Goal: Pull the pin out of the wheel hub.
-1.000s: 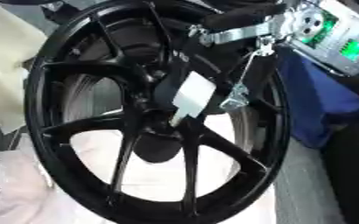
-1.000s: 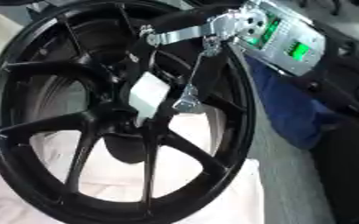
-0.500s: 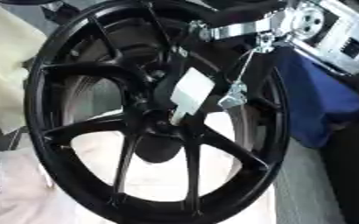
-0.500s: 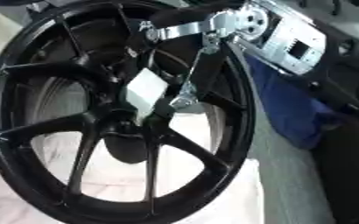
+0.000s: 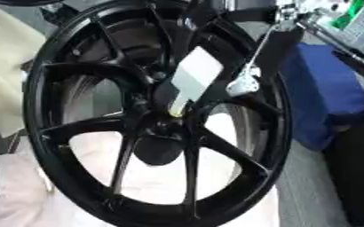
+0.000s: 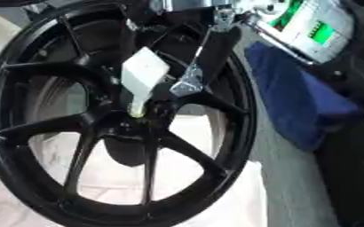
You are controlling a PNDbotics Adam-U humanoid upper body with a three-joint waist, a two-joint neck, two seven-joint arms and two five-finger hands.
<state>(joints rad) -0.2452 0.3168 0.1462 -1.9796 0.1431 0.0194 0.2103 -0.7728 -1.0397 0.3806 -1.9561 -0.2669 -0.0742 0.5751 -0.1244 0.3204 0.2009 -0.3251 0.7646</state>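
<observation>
Wheel: a black wheel hub (image 5: 150, 128) with thin spokes lies nearly flat, face up, and fills most of both views.

Under the wheel: its lower rim rests on a pale pinkish-white cloth (image 5: 29, 195).

Pin: a pale, thick block with a narrow stem sits over the middle of the wheel. Its narrow lower end, slightly yellow, points into the centre of the hub — I cannot tell how deep it goes in.

Right hand: the right hand (image 6: 197, 57) comes down from the upper right corner, black with silver parts. Long dark fingers reach down across the spokes, just beside the wide upper part of the pin.

Fingers: one finger ends in a silver tip (image 6: 187, 80) that lies very near the right edge of the pin. The fingers grip the pin, though the dark fingers merge with the dark spokes behind them.

Arm: above the hand there is a silver and white housing with green marks (image 6: 313, 26).

Left hand: it does not show in any view.

Right side: a blue cloth (image 5: 321, 97) lies behind the wheel rim, near the arm.
</observation>
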